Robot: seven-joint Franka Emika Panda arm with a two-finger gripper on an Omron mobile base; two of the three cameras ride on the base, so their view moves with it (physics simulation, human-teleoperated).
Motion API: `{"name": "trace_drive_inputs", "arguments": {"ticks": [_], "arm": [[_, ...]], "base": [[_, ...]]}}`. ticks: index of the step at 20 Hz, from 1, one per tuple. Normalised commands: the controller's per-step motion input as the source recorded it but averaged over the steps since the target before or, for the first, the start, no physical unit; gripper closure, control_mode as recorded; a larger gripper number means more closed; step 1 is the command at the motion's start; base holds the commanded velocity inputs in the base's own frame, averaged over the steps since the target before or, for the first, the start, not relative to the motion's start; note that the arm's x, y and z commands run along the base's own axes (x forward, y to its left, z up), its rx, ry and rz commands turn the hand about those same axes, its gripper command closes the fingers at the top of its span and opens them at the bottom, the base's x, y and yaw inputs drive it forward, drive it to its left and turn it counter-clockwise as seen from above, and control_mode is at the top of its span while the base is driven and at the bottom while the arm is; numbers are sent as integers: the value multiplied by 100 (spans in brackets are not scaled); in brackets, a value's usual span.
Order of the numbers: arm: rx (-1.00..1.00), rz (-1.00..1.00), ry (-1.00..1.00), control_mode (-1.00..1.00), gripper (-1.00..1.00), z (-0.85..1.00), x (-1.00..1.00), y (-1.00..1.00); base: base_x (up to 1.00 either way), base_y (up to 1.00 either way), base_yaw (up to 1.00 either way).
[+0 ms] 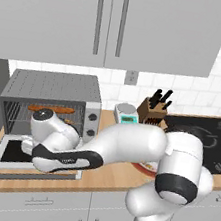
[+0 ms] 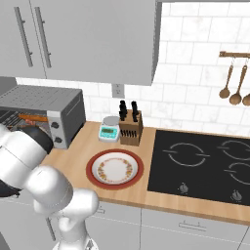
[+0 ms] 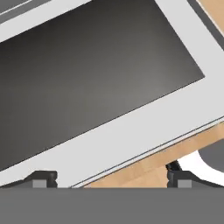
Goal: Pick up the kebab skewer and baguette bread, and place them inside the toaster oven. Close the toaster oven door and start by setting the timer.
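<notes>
The toaster oven [image 1: 60, 87] stands at the counter's left end with its rack showing. The toaster oven door [image 1: 10, 151] lies folded down flat in front of it. On the rack inside rests the orange-brown baguette bread [image 1: 52, 108], which also shows from the right [image 2: 35, 118]. A small brownish bit lower down beside my wrist may be the kebab skewer [image 1: 69, 122]; my arm hides the rest. My gripper [image 3: 110, 180] hangs open just above the door's dark glass [image 3: 96, 70], near its outer frame edge, with nothing between the fingertips [image 3: 41, 178].
An empty red-rimmed plate [image 2: 93, 168] sits on the wooden counter right of the oven. Behind it stand a small scale [image 2: 109, 131] and a knife block [image 2: 131, 128]. A black cooktop [image 2: 200, 163] fills the right side. Two black knobs [image 1: 91, 121] are on the oven's right panel.
</notes>
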Motion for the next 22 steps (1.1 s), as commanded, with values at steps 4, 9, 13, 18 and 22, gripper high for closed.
{"name": "trace_drive_inputs", "arguments": {"ticks": [4,9,13,18,22], "arm": [[8,33,4,-100,-100,-12,-38,0],[5,31,8,-100,-100,-20,-16,0],[0,16,3,-100,-100,-24,-1,0],[0,2,0,-100,-100,-23,-8,0],[0,0,0,-100,-100,-21,-1,0]], "base": [[0,0,0],[0,0,0],[0,0,0],[0,0,0],[0,0,0]]}}
